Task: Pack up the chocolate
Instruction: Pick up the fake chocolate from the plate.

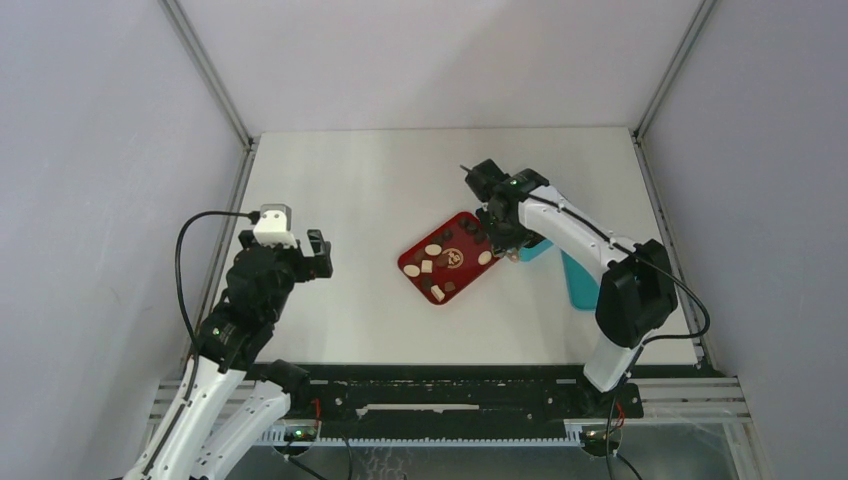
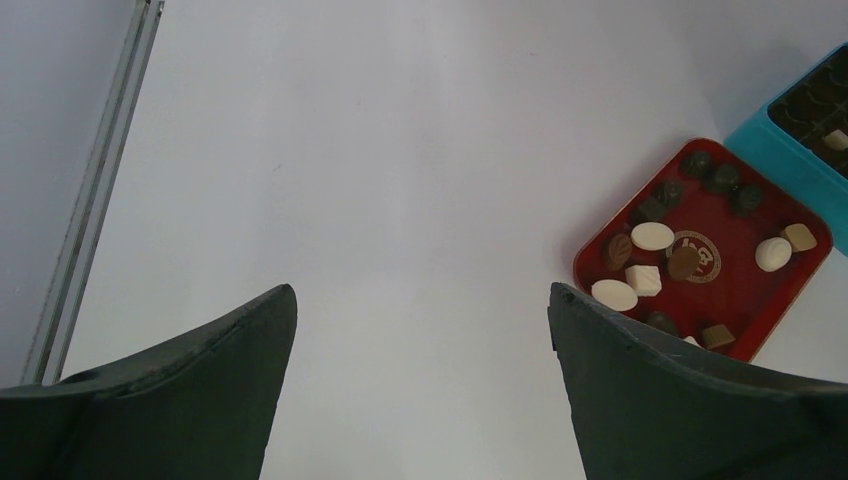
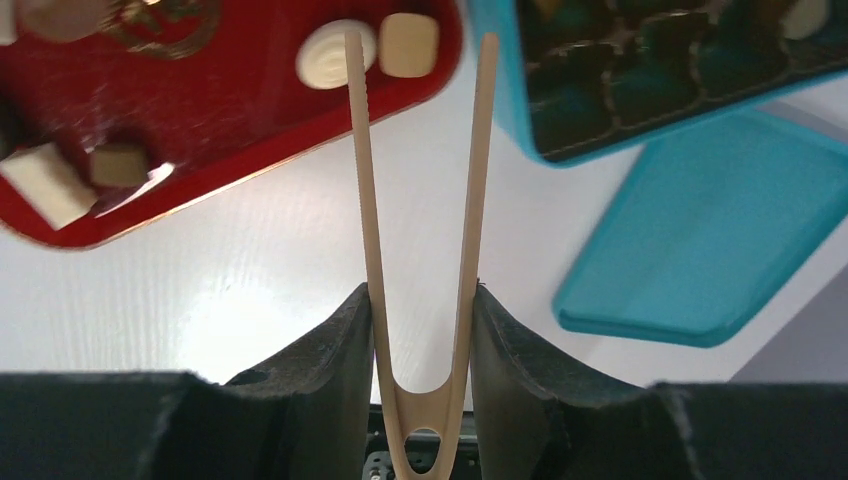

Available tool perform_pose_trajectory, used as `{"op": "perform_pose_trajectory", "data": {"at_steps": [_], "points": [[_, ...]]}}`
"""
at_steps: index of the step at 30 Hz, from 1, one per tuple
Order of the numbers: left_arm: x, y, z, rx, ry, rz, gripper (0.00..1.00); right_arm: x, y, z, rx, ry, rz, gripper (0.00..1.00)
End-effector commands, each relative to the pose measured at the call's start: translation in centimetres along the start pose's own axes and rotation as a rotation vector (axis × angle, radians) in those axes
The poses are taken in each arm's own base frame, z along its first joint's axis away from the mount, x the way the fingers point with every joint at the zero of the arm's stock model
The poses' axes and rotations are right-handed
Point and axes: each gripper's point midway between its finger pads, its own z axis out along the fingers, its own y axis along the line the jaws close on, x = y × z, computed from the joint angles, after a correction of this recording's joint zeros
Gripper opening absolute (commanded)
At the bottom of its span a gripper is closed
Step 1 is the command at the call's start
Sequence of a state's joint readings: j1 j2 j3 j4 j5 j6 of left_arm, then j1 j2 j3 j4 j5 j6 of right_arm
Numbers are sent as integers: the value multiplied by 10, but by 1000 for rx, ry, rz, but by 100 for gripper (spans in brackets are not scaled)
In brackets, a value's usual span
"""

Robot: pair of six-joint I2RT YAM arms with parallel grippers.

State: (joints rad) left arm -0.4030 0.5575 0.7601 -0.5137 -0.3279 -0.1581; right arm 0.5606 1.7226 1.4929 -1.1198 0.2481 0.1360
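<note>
Chocolate (image 2: 652,236) on red tray (image 2: 745,295) (ovals variously angled), right jaws gripping tongs (image 3: 473,200), left jaws wide

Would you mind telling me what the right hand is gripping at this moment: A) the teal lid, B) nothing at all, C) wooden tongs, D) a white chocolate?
C: in the right wrist view, the right hand pinches the tan V-shaped tongs near their bend.
</note>
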Motion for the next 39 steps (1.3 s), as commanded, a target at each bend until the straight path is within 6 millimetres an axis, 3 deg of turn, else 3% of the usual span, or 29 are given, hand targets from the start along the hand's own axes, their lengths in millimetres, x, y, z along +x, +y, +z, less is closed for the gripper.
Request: {"op": "perform_pose_trajectory", "data": {"at_steps": [1, 7, 17, 23, 39], "points": [[-1, -3, 6, 10, -15, -17, 100, -3, 32, -8, -80, -30, -71, 43], [0, -2, 7, 8, -11, -17, 100, 4, 89, -8, -177, 2, -213, 43], [-1, -1, 5, 9, -17, -20, 100, 10, 156, -10, -278, 24, -335, 43], [-1, -1, 4, 10, -23, -23, 100, 12, 171, -2, -284, 54, -350, 42], [-1, -3, 4, 18, -22, -23, 100, 29, 182, 12, -270, 135, -386, 42]]}}
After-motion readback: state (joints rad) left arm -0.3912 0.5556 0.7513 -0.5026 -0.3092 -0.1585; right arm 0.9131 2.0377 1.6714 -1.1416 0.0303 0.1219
